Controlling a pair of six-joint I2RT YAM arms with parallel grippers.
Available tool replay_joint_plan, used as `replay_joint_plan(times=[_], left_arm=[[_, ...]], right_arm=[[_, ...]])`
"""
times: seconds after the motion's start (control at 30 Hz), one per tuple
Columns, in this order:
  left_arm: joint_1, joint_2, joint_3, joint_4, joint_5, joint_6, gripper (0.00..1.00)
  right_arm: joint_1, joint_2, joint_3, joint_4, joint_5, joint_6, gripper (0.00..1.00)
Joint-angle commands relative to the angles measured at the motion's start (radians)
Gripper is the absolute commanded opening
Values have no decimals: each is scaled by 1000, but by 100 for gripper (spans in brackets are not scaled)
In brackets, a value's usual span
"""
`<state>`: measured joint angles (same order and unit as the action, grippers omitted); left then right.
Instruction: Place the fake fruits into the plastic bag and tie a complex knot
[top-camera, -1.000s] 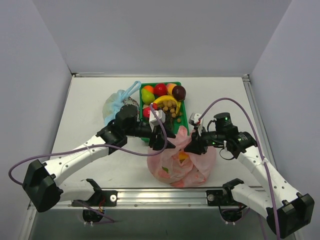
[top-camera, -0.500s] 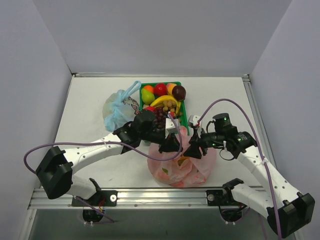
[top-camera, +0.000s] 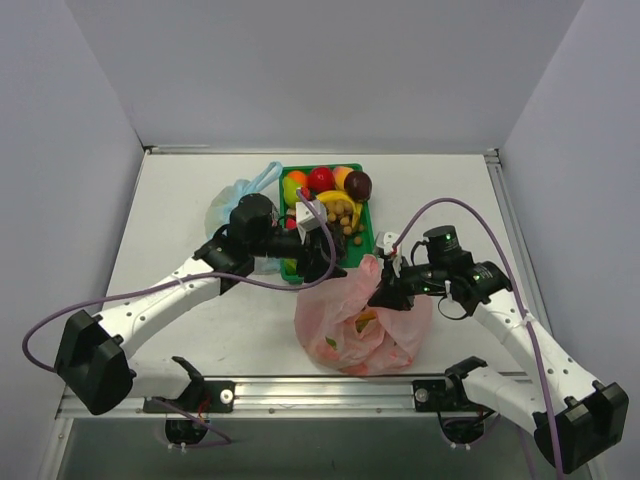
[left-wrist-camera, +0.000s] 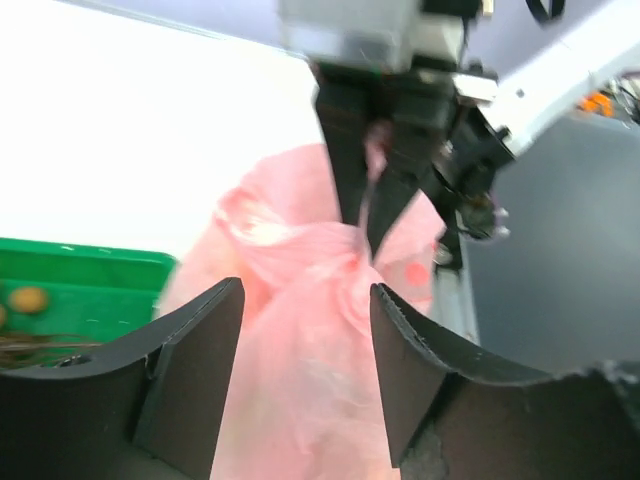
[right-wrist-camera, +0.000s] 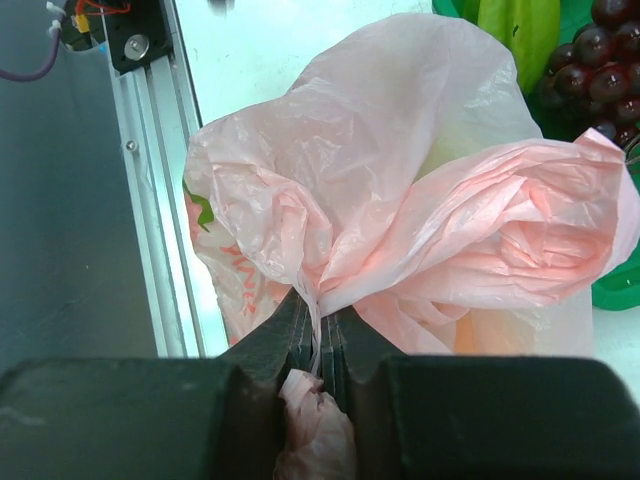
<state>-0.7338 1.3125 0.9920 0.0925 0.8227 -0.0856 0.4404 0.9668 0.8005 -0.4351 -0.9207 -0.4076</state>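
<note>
The pale-pink plastic bag sits near the table's front edge, with fruit showing dimly through it. My right gripper is shut on the gathered plastic at the bag's top, and a bunched end sticks out behind the jaws. My left gripper is open and empty over the near end of the green tray, pointing at the bag and apart from it. Fake fruits lie in the tray: a red apple, an orange, a banana and purple grapes.
A light-blue tied bag lies left of the tray, under my left arm. The metal rail runs along the table's front edge, close to the pink bag. White walls close in the back and sides.
Half a second ago my left gripper was at the pink bag's top beside the right gripper. It has drawn back over the tray. The right gripper has kept its hold.
</note>
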Motion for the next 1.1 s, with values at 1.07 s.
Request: replay_joint_plan(times=[1.07], left_arm=[[10,295,313,-73,188,-189,56]], right_arm=[[109,-45,80,-103,109,-293,0]])
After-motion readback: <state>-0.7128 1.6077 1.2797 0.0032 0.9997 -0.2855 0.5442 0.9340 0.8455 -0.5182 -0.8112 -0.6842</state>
